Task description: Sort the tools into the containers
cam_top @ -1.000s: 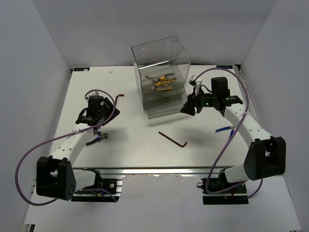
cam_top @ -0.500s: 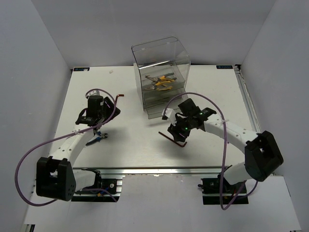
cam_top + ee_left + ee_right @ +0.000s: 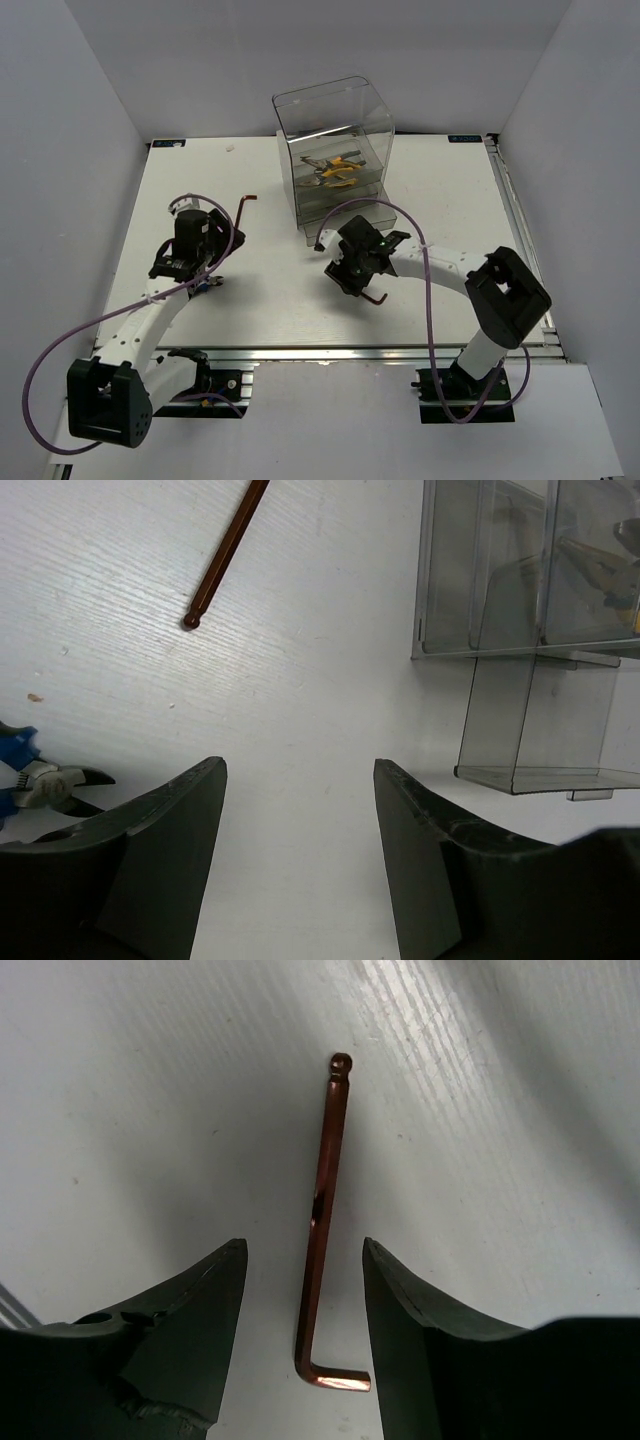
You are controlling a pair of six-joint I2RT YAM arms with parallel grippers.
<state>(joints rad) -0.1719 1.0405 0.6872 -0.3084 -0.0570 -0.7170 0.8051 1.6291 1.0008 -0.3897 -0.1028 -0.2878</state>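
Observation:
A thin reddish-brown L-shaped hex key [image 3: 325, 1210] lies flat on the table between the open fingers of my right gripper [image 3: 304, 1250]. The gripper [image 3: 351, 281] hovers over it, and only the key's bent end [image 3: 375, 296] shows from above. A second hex key [image 3: 243, 212] lies ahead of my open, empty left gripper [image 3: 212, 244], with its ball end in the left wrist view [image 3: 228, 550]. A blue-handled cutter [image 3: 206, 285] lies by the left arm and shows in the left wrist view [image 3: 30, 780]. The clear cabinet [image 3: 335, 130] holds yellow-handled pliers [image 3: 335, 168].
The cabinet's lowest drawer [image 3: 340, 232] is pulled out toward the arms and also shows in the left wrist view [image 3: 540, 730]. White walls enclose the table on three sides. A metal rail [image 3: 330, 355] runs along the near edge.
My right arm swung from beside the cabinet down and left to the middle hex key and now straddles it. My left arm shifted slightly back and left.

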